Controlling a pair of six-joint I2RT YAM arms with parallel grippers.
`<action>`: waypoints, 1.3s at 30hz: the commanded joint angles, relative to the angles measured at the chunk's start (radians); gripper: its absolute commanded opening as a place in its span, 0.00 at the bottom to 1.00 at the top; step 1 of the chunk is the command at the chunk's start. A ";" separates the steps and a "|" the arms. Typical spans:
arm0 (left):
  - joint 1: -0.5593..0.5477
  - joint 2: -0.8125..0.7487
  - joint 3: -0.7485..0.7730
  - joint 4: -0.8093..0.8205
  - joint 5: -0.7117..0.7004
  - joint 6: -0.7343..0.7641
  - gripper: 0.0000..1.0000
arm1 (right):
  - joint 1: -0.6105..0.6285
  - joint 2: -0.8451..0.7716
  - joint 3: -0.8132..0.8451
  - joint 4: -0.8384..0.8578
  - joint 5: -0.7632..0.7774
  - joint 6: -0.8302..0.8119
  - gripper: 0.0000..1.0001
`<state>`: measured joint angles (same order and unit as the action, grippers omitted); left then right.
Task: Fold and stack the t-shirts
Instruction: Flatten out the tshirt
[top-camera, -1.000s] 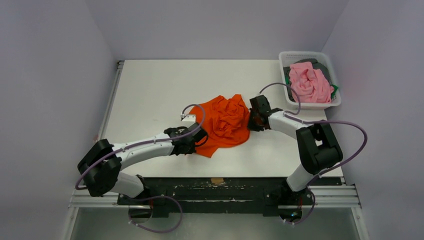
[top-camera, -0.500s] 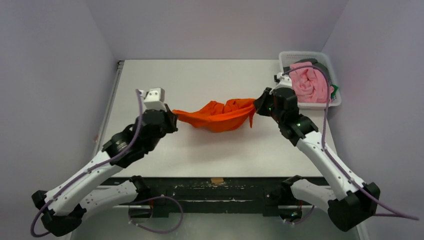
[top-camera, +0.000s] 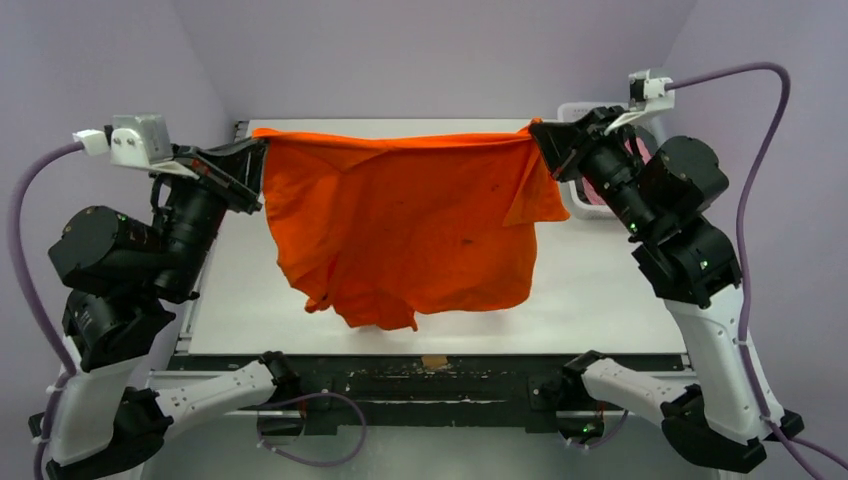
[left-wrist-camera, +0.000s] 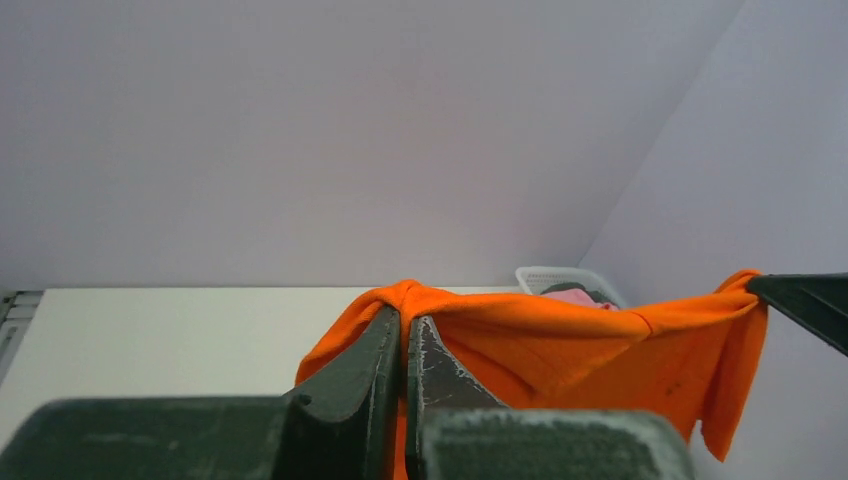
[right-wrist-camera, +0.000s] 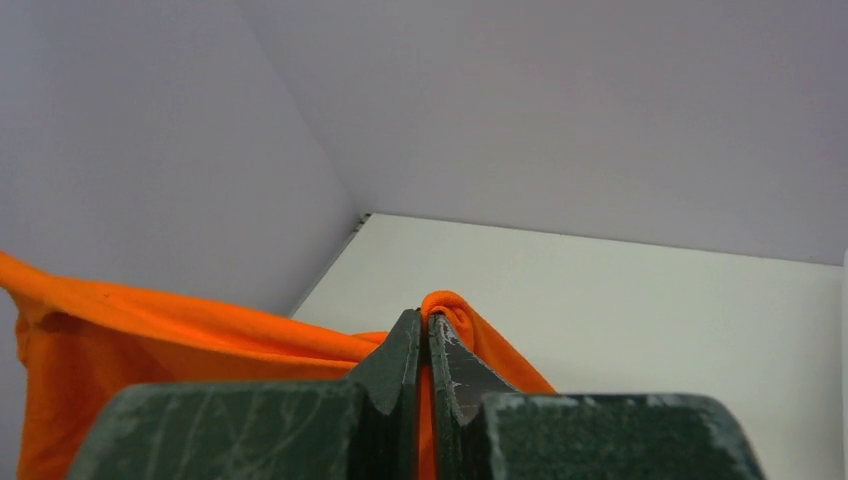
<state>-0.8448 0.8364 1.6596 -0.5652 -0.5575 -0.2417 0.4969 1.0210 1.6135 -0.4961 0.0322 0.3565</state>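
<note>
The bright orange t-shirt (top-camera: 410, 225) hangs spread in the air between both arms, its top edge stretched taut and its lower hem dangling above the table's near half. My left gripper (top-camera: 256, 148) is shut on its left top corner (left-wrist-camera: 400, 298). My right gripper (top-camera: 540, 130) is shut on its right top corner (right-wrist-camera: 440, 305). The light pink t-shirt (left-wrist-camera: 578, 297) lies in the white basket with a dark shirt under it; from above the right arm hides most of them.
The white mesh basket (top-camera: 578, 108) stands at the table's far right corner, mostly behind the right arm. The white table (top-camera: 600, 290) has a metal rail along its left edge (top-camera: 236, 135). Purple walls close in on both sides.
Both grippers have risen high and moved apart, lifting the orange shirt off the table. It went from a crumpled heap to a stretched sheet hanging in the air.
</note>
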 joint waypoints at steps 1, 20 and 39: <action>0.031 0.137 0.042 0.007 -0.135 0.126 0.00 | -0.006 0.162 0.094 -0.123 0.073 -0.055 0.00; 0.440 0.660 0.708 -0.071 0.109 0.230 0.00 | -0.193 0.633 0.714 -0.235 -0.049 -0.196 0.00; 0.283 0.071 -0.871 -0.174 0.046 -0.486 0.11 | -0.007 0.441 -0.478 -0.262 0.065 -0.032 0.24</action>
<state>-0.5137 0.9260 0.8276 -0.6331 -0.3973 -0.4866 0.4820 1.4437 1.2049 -0.7567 0.0689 0.2405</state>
